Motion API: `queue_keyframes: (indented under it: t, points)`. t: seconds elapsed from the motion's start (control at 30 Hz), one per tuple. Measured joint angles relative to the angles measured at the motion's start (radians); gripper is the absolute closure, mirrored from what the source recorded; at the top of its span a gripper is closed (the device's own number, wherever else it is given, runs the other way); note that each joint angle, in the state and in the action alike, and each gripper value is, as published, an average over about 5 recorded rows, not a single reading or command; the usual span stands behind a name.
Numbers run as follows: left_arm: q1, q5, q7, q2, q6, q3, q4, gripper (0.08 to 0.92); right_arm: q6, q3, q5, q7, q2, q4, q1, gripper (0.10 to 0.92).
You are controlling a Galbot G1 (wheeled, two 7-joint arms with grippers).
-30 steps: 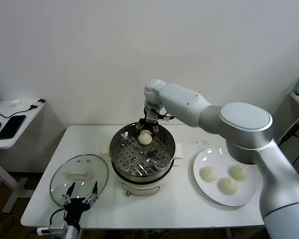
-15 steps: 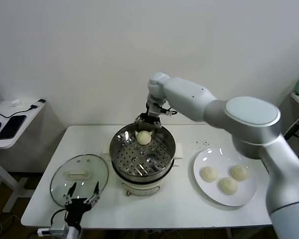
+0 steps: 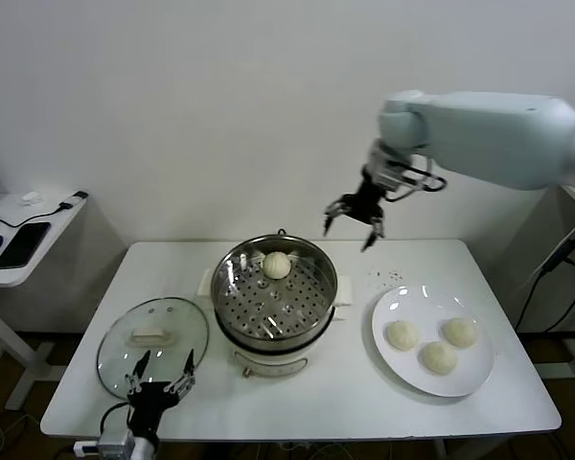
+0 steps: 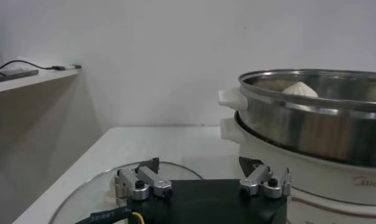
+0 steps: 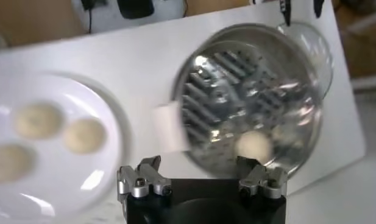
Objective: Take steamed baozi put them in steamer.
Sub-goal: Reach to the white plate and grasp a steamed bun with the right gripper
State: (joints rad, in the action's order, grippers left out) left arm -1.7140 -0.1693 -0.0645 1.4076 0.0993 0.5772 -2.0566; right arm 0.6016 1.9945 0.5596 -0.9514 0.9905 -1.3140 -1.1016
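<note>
The steel steamer (image 3: 275, 292) stands mid-table with one baozi (image 3: 277, 264) on its perforated tray at the far side. It also shows in the right wrist view (image 5: 253, 145) and the left wrist view (image 4: 301, 89). Three more baozi (image 3: 439, 356) lie on the white plate (image 3: 393, 305) to the right. My right gripper (image 3: 354, 218) is open and empty, raised above the table between steamer and plate. My left gripper (image 3: 156, 376) is open and empty, low at the table's front left, at the near edge of the glass lid (image 3: 151, 333).
The glass lid with a cream handle lies flat left of the steamer. A side table (image 3: 24, 235) with a phone and cables stands at the far left. The wall is close behind the table.
My right gripper has let go of the baozi in the steamer, risen and swung to the right, away from the pot. The left arm has not moved.
</note>
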Motion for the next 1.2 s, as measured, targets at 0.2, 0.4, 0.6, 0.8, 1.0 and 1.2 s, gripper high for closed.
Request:
queue_keyframes:
  t: [0.2, 0.4, 0.6, 0.8, 1.0, 1.2]
  points:
    - [-0.002, 0.000, 0.000, 0.000, -0.002, -0.002, 0.000, 0.177, -0.342, 0.117, 0.092, 0.049, -0.127, -0.159, -0.067, 0.203]
    - [-0.008, 0.002, -0.001, 0.002, -0.006, -0.001, -0.003, 0.177, -0.628, 0.129, 0.141, 0.102, -0.215, -0.235, -0.027, 0.203]
    - [-0.019, 0.009, -0.001, 0.007, -0.008, 0.000, -0.006, 0.177, -0.787, 0.047, 0.127, 0.122, -0.250, -0.226, 0.106, 0.203]
    - [-0.029, 0.015, -0.001, 0.012, -0.011, 0.004, -0.007, 0.177, -0.860, -0.070, 0.086, 0.130, -0.248, -0.151, 0.276, 0.203]
    - [-0.037, 0.020, -0.001, 0.018, -0.012, 0.007, -0.004, 0.177, -0.892, -0.181, 0.043, 0.130, -0.216, -0.057, 0.434, 0.203]
    - [-0.045, 0.024, -0.002, 0.023, -0.013, 0.008, 0.002, 0.177, -0.909, -0.271, 0.007, 0.137, -0.181, 0.026, 0.558, 0.203]
